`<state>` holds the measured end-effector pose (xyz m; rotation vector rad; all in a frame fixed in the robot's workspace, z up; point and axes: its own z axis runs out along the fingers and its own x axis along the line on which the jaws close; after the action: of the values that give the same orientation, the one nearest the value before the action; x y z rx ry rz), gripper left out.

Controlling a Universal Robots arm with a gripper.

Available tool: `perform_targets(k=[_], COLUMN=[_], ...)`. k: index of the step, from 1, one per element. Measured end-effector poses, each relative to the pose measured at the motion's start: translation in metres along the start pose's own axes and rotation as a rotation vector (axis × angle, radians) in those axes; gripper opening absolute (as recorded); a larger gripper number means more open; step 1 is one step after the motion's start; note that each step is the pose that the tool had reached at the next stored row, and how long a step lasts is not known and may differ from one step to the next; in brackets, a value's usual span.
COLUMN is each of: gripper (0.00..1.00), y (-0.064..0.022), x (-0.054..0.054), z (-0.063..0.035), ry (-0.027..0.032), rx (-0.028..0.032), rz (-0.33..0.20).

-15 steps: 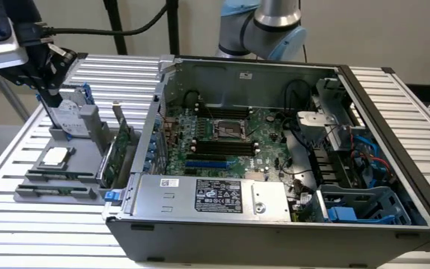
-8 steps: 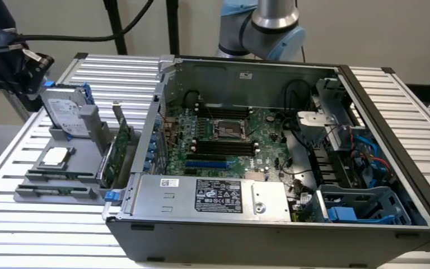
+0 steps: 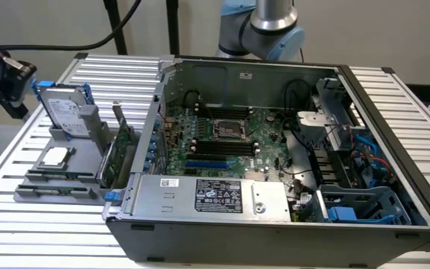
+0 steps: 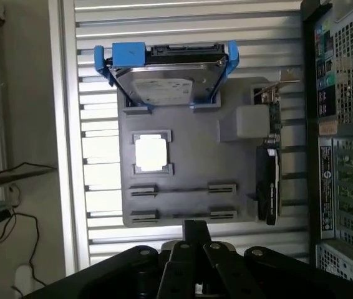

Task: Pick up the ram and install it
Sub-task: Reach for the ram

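Note:
A grey holder tray [image 4: 189, 156] lies on the slatted table beside the open computer case [image 3: 275, 224]. Near its edge closest to my gripper are two rows of grey clips. A thin dark strip [image 4: 176, 189] runs between the clips of one row; I cannot tell whether it is the ram standing on edge. My gripper [image 4: 196, 232] hangs above that edge of the tray, fingers together with nothing seen between them. In the exterior view the gripper [image 3: 13, 106] is at the far left, above the table. The black memory slots [image 3: 223, 147] lie in the middle of the motherboard.
The tray also holds a hard drive in a blue frame [image 4: 164, 84], a square silver processor [image 4: 151, 152] and a green expansion card [image 4: 269, 162] standing on the side next to the case. The case wall [image 4: 345, 124] rises right beside the tray. Loose cables [image 4: 2, 187] hang beyond the table's edge.

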<state>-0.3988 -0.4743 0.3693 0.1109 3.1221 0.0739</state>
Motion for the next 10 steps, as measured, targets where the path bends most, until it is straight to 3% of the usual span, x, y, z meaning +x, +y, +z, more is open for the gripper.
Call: perform_targets(k=[5,10], gripper=[0.00,0.00], y=[-0.0072,-0.0080], x=[0.0005,0.0009], z=[0.0058,0.0077], ry=[0.0033,0.0034], rx=[0.0006,0.0010], rz=[0.000,0.000])
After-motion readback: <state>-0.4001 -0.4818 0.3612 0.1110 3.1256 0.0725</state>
